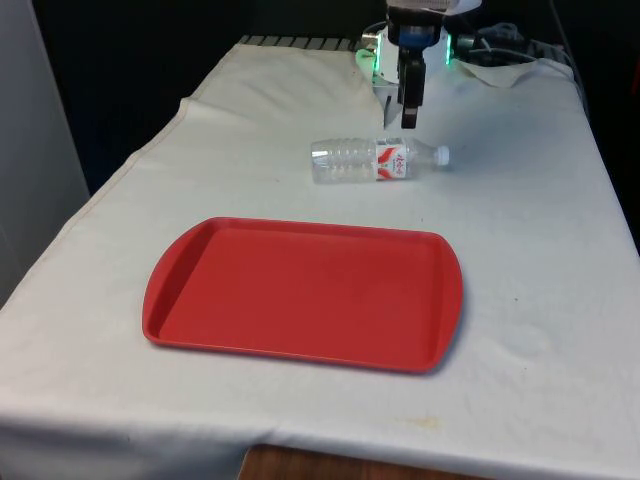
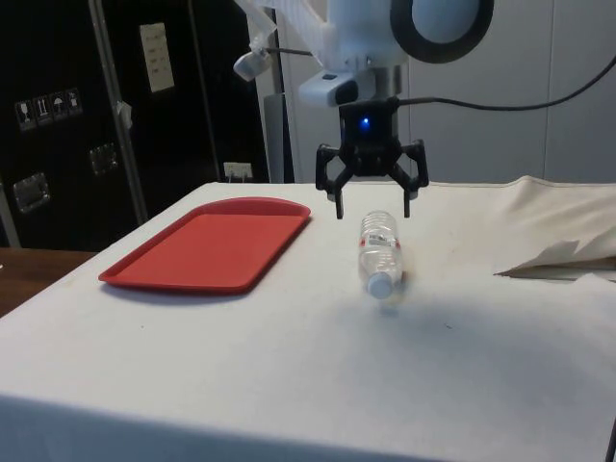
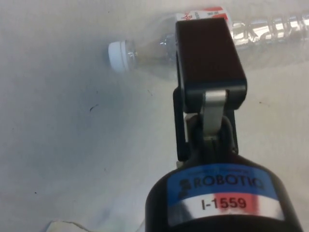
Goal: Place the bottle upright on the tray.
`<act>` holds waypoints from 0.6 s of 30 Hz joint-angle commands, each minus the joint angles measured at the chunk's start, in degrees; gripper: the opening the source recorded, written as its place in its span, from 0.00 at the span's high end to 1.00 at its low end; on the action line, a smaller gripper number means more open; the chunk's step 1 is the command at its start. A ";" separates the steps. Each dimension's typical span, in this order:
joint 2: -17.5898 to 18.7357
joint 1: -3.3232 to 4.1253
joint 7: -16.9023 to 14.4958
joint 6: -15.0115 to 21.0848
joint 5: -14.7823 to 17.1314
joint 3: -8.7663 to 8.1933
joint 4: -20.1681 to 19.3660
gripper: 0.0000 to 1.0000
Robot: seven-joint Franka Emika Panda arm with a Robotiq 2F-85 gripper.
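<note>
Clear plastic bottle [image 1: 372, 160] lying on its side on the white cloth [image 1: 520, 260], long axis across the table, white cap [image 1: 441, 155] toward the front view's right, black gripper [image 2: 371, 199] hovering just above its label, fingers [image 2: 336, 189] spread wide and empty, red tray [image 1: 300, 292] well apart from them

Front and side views share the tray [image 1: 300, 295]; wrist view looks close downward.

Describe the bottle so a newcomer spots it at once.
Start at the red tray on the white cloth. Beyond it, nearer the robot, the bottle lies on its side below the open gripper: clear plastic, white cap, red-and-white label.
</note>
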 commanded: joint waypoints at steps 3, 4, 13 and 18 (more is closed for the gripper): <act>0.46 0.00 -0.80 1.43 -0.34 0.00 -0.17 0.00; 0.63 0.00 -1.26 1.55 -0.34 0.00 -0.11 0.00; 0.86 0.00 -2.58 1.20 -0.17 0.00 0.00 0.00; 0.86 -0.06 -2.64 0.69 0.00 -0.06 0.00 0.00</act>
